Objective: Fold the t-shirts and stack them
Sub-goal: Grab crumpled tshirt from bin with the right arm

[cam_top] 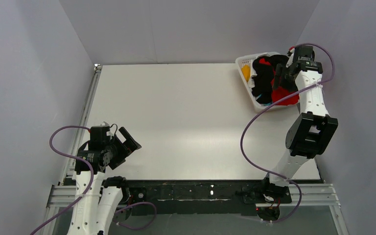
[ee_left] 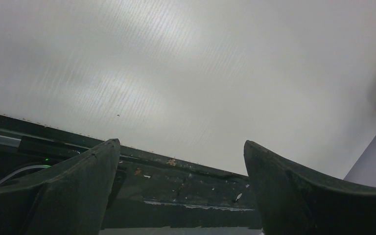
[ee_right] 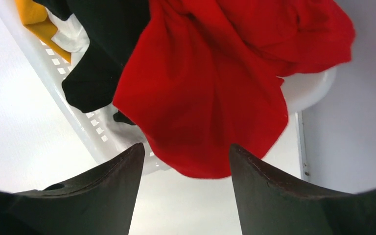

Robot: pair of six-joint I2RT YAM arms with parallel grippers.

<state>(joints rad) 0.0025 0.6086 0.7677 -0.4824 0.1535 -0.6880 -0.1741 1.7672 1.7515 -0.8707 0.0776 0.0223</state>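
Note:
A white lattice basket [cam_top: 245, 62] at the table's far right holds crumpled t-shirts: a bright red one [cam_top: 283, 95], a black one [cam_top: 262, 73] and an orange-yellow one [cam_top: 246, 72]. A bit of a teal shirt shows at the basket's near edge. In the right wrist view the red shirt [ee_right: 210, 93] spills over the basket's rim [ee_right: 81, 125], with the black shirt [ee_right: 103, 54] and the orange-yellow shirt [ee_right: 36, 19] behind it. My right gripper [ee_right: 186, 154] is open and empty, just above the red shirt's hanging edge; in the top view it [cam_top: 280, 78] hovers over the basket. My left gripper [cam_top: 127, 139] is open and empty, low at the near left.
The white tabletop [cam_top: 176, 117] spreads between the arms. Grey walls close in on three sides; the right wall [ee_right: 362, 122] is right beside the basket. A black rail [ee_left: 176, 186] runs along the table's near edge under my left gripper [ee_left: 181, 147].

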